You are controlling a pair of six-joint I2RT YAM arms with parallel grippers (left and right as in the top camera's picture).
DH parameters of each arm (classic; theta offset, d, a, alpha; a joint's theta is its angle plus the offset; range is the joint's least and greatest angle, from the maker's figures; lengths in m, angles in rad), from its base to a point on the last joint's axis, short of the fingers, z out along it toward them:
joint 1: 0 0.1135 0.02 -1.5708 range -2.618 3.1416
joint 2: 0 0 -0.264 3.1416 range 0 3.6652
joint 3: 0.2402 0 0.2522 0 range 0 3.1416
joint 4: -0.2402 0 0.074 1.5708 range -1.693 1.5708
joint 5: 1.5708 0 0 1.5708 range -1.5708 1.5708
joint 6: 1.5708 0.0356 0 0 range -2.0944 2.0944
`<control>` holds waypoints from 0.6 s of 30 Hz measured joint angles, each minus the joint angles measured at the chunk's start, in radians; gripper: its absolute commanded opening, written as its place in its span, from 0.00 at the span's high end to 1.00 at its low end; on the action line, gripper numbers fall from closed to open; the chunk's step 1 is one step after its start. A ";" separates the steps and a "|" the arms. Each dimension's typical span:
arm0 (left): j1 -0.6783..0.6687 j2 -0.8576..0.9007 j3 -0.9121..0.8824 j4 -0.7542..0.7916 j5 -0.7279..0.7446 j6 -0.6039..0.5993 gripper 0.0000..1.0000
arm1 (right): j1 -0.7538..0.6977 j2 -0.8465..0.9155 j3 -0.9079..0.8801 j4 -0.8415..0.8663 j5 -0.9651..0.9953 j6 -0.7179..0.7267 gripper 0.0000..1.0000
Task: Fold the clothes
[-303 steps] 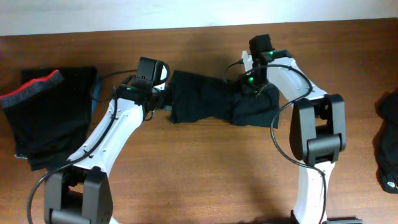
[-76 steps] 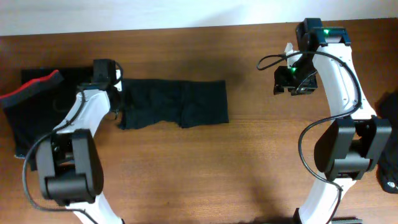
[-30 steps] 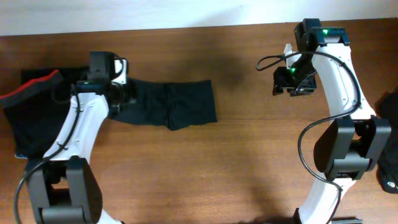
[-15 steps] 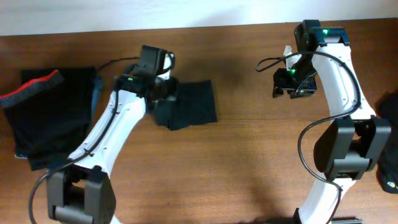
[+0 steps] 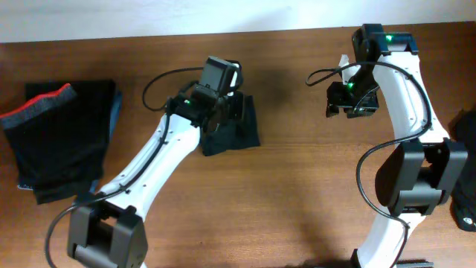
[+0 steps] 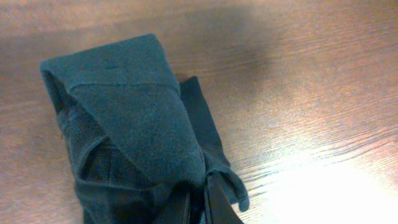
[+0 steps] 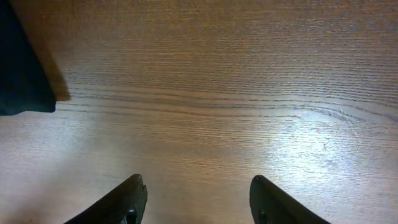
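Observation:
A dark garment [image 5: 239, 132] lies folded over on itself in the middle of the wooden table. My left gripper [image 5: 220, 113] is over it and is shut on a fold of the dark garment [image 6: 134, 118], with the fingers [image 6: 202, 202] pinched on the cloth at the bottom of the left wrist view. My right gripper [image 5: 343, 99] is open and empty above bare wood at the back right, its fingers [image 7: 196, 199] spread wide. A corner of dark cloth [image 7: 22, 74] shows at the left edge of the right wrist view.
A stack of folded dark clothes with a red band [image 5: 56, 134] lies at the far left. Another dark garment [image 5: 465, 175] lies at the table's right edge. The table's far edge meets a white wall.
My left gripper has carried the left end of the dark garment to the right, over the rest of it, so the long strip is now a short bundle. The right arm has moved up and to the right.

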 measured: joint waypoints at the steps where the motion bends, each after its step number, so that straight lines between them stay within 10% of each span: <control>1: -0.003 0.010 0.000 0.001 0.000 -0.009 0.99 | 0.000 0.000 0.000 0.000 0.000 0.000 0.42; 18: -0.087 0.171 0.043 0.098 0.230 -0.076 0.87 | 0.000 0.000 0.000 -0.004 0.000 0.000 0.42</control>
